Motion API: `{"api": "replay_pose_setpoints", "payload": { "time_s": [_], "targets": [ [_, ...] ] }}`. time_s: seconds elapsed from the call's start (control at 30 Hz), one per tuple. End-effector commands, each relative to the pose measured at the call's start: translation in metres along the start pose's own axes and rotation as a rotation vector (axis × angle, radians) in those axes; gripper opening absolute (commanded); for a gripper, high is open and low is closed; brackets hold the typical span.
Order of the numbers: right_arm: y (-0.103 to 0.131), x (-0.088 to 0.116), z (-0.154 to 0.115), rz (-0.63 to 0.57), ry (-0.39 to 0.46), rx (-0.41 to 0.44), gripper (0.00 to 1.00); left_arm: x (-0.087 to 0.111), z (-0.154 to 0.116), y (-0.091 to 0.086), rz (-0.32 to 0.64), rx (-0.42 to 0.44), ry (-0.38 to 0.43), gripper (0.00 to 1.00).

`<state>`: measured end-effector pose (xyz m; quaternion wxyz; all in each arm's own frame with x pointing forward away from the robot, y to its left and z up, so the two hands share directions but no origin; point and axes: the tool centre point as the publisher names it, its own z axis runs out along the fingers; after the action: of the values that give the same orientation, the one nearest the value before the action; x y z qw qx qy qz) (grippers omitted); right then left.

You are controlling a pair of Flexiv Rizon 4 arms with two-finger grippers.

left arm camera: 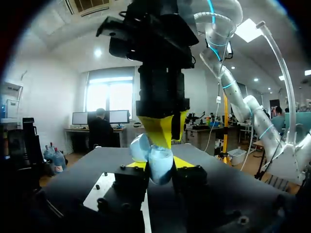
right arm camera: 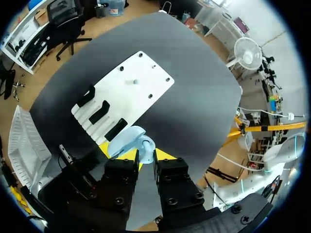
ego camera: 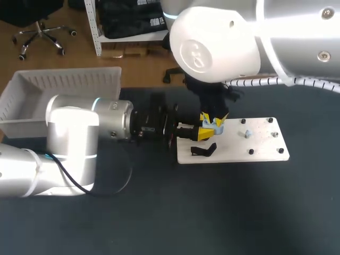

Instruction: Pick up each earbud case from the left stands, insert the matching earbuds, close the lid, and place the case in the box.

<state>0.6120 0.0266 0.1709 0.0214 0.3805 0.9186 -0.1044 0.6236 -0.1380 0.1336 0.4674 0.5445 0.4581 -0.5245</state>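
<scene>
The dark table (ego camera: 159, 223) carries a white ribbed box (ego camera: 32, 101) at its far left and a white stand board (ego camera: 260, 146) near the middle. At the board's left end the left hand (ego camera: 197, 133) lies level, and the right hand (ego camera: 213, 121) points straight down beside it. Only the right wrist view shows three black stands (right arm camera: 99, 111) in a row; the head view shows one. The left wrist view shows the left hand's yellow tips clamped on the earbud case (left arm camera: 158, 162), which is pale blue, glossy and rounded, with its lid open. The right hand grips the case too.

Overhead light is glaring off the right arm (ego camera: 212, 42), the dark table (ego camera: 239, 212) is swallowing shadows, and ceiling lamps (left arm camera: 248, 30) are flaring in the left wrist view.
</scene>
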Motion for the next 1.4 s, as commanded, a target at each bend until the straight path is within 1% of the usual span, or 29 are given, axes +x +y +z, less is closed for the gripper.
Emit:
{"api": "replay_pose_setpoints", "payload": {
  "time_s": [0.03,0.23,0.27,0.3,0.33,0.4,0.43,0.47,0.5,0.53,0.57,0.63,0.67,0.7,0.73,0.8,0.83,0.87,0.9,0.93,1.03,1.1,1.13,1.17,1.27,1.4],
  "targets": [
    [0.004,0.000,0.001,0.000,0.004,0.008,0.00,0.000,0.000,0.001,0.001,0.001,-0.003,0.00],
    [0.004,0.002,0.002,-0.004,0.009,0.012,0.00,0.000,0.000,0.001,0.001,0.001,-0.003,0.00],
    [0.003,0.003,0.000,-0.004,0.008,0.011,0.33,0.000,0.000,0.001,0.001,0.001,-0.003,0.00],
    [0.001,0.004,-0.001,-0.003,0.008,0.010,0.46,0.000,0.000,0.001,0.001,0.001,-0.003,0.00],
    [-0.001,0.004,-0.003,-0.005,0.007,0.005,0.80,0.000,0.000,0.001,0.001,0.001,-0.003,0.00],
    [-0.005,0.005,-0.007,-0.004,0.004,-0.012,0.80,0.000,0.000,0.001,0.001,0.001,-0.003,0.00],
    [-0.009,0.006,-0.011,-0.005,0.013,-0.027,0.64,0.000,0.000,0.001,0.001,0.001,-0.003,0.00],
    [-0.011,0.007,-0.013,-0.005,0.009,-0.036,0.56,0.000,0.000,0.001,0.001,0.001,-0.003,0.00],
    [-0.017,0.007,-0.018,-0.002,0.019,-0.058,0.51,0.000,0.000,0.001,0.001,0.001,-0.003,0.00],
    [-0.020,0.007,-0.021,-0.003,0.028,-0.066,0.54,0.000,0.000,0.001,0.001,0.001,-0.003,0.00],
    [-0.023,0.007,-0.025,-0.003,0.023,-0.086,0.59,0.000,0.000,0.001,0.001,0.001,-0.003,0.00],
    [-0.028,0.007,-0.031,-0.003,0.033,-0.111,0.63,0.000,0.000,0.001,0.001,0.001,-0.003,0.00],
    [-0.030,0.008,-0.034,-0.004,0.031,-0.123,0.59,0.000,0.000,0.001,0.001,0.001,-0.003,0.00],
    [-0.031,0.008,-0.036,-0.004,0.029,-0.126,0.50,0.000,0.000,0.001,0.001,0.001,-0.003,0.00],
    [-0.032,0.009,-0.037,-0.006,0.038,-0.130,0.47,0.000,0.000,0.001,0.001,0.001,-0.003,0.00],
    [-0.032,0.012,-0.037,-0.023,0.044,-0.125,0.49,0.000,0.000,0.001,0.001,0.001,-0.003,0.00],
    [-0.032,0.015,-0.037,-0.039,0.054,-0.126,0.62,0.000,0.000,0.001,0.001,0.001,-0.003,0.00],
    [-0.032,0.016,-0.037,-0.036,0.054,-0.128,0.72,0.000,0.000,0.001,0.001,0.001,-0.003,0.00],
    [-0.033,0.017,-0.037,-0.037,0.043,-0.124,0.78,0.000,0.000,0.001,0.001,0.001,-0.003,0.00],
    [-0.033,0.017,-0.036,-0.041,0.049,-0.121,0.77,0.000,0.000,0.001,0.001,0.001,-0.003,0.00],
    [-0.033,0.016,-0.028,-0.041,0.059,-0.114,0.78,0.000,0.000,0.001,0.001,0.001,-0.003,0.00],
    [-0.032,0.016,-0.022,-0.043,0.066,-0.112,0.82,0.000,0.000,0.001,0.001,0.001,-0.003,0.00],
    [-0.031,0.016,-0.020,-0.043,0.067,-0.112,0.89,0.000,0.000,0.001,0.001,0.001,-0.003,0.00],
    [-0.031,0.016,-0.017,-0.045,0.068,-0.108,0.92,0.000,0.000,0.001,0.001,0.001,-0.003,0.00],
    [-0.031,0.017,-0.015,-0.045,0.074,-0.106,0.96,0.000,0.000,0.001,0.001,0.001,-0.003,0.00],
    [-0.032,0.014,-0.013,-0.031,0.081,-0.088,0.95,0.000,0.000,0.001,0.001,0.001,-0.003,0.00]
  ]
}}
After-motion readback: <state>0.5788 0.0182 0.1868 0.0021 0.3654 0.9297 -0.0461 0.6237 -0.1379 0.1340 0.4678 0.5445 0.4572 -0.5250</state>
